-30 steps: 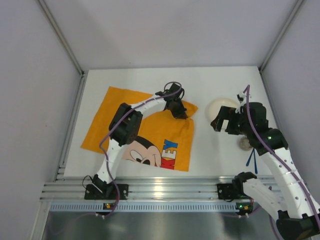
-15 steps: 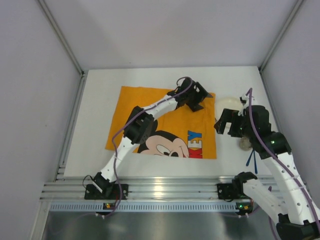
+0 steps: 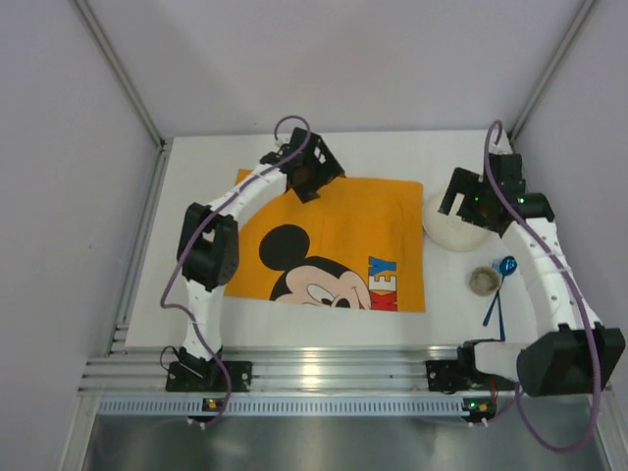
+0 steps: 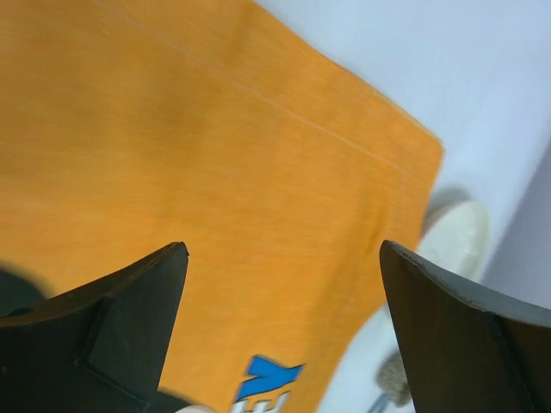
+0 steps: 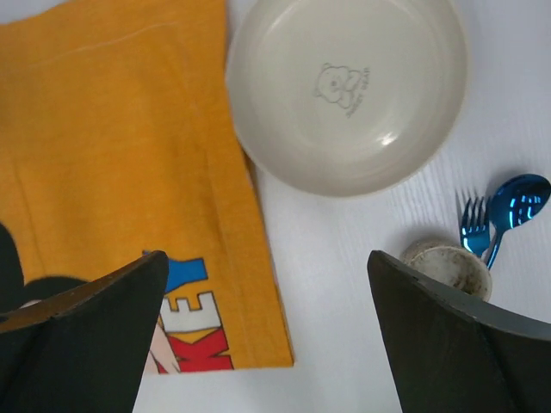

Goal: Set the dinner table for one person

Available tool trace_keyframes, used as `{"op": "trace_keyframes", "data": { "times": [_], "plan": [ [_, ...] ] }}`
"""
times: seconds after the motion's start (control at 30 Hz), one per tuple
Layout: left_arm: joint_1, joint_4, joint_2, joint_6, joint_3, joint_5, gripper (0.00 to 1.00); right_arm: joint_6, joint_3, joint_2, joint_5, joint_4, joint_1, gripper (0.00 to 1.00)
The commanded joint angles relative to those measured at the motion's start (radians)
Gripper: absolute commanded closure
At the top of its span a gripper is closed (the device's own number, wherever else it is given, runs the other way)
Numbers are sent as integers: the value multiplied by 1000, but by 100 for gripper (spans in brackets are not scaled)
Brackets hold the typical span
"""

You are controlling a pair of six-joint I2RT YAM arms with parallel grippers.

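Observation:
The white dinner table (image 3: pixel 373 152) carries a flat orange Mickey Mouse placemat (image 3: pixel 334 240). My left gripper (image 3: pixel 316 175) hovers over the middle of the mat's far edge. It is open, and in the left wrist view mostly orange cloth (image 4: pixel 215 155) shows between the fingers of the left gripper (image 4: pixel 284 249). My right gripper (image 3: pixel 461 201) hangs open above a cream bowl (image 3: pixel 453 234) just right of the mat. The right wrist view looks down past the right gripper (image 5: pixel 267 258) onto the bowl (image 5: pixel 344 86), the mat's edge (image 5: pixel 129 155) and bare tabletop (image 5: pixel 344 284).
A small speckled cup (image 3: pixel 483 281) (image 5: pixel 448 268) stands near the bowl. Beside it lie a blue spoon (image 3: pixel 505 267) (image 5: pixel 521 200) and a blue fork (image 5: pixel 472 228). Silver rails (image 3: pixel 314 373) run along the near edge, and grey walls close in the sides.
The left gripper pulled the mat flat to the right, opened and let go, then drew back to the middle of the far edge. The right arm moved farther back, over the bowl.

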Motion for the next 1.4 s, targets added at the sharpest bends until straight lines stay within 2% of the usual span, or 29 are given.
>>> {"op": "trace_keyframes", "data": {
  "times": [0.0,0.03,0.13,0.2,0.3,0.53,0.8,0.9,0.97,1.13,1.27,1.33,1.37],
  "plan": [
    [27,-223,-200,268,-131,-179,2,103,12,115,-50,28,-182,0],
    [32,-244,-223,331,-165,-240,2,122,-1,172,-85,41,-211,0],
    [44,-292,-300,374,-332,-316,1,154,-10,285,-121,63,-265,0],
    [64,-242,-361,379,-481,-309,2,157,1,335,-130,78,-297,0],
    [72,-194,-401,407,-595,-304,2,157,28,424,-138,78,-336,1],
    [73,-198,-370,431,-673,-319,1,148,76,583,-109,91,-360,2],
    [72,-183,-473,382,-846,-220,2,159,56,623,-50,147,-362,2],
    [55,-190,-528,364,-900,-174,2,176,47,636,-50,182,-360,5],
    [47,-204,-562,362,-908,-184,1,180,45,645,-61,205,-360,11],
    [47,-249,-581,379,-850,-183,2,190,22,656,-69,239,-360,36],
    [46,-284,-576,393,-787,-196,2,197,4,648,-64,255,-360,68],
    [46,-301,-570,407,-744,-219,2,194,-5,634,-61,253,-359,78],
    [46,-312,-567,413,-732,-227,2,188,-5,628,-66,253,-359,87]
  ]
}}
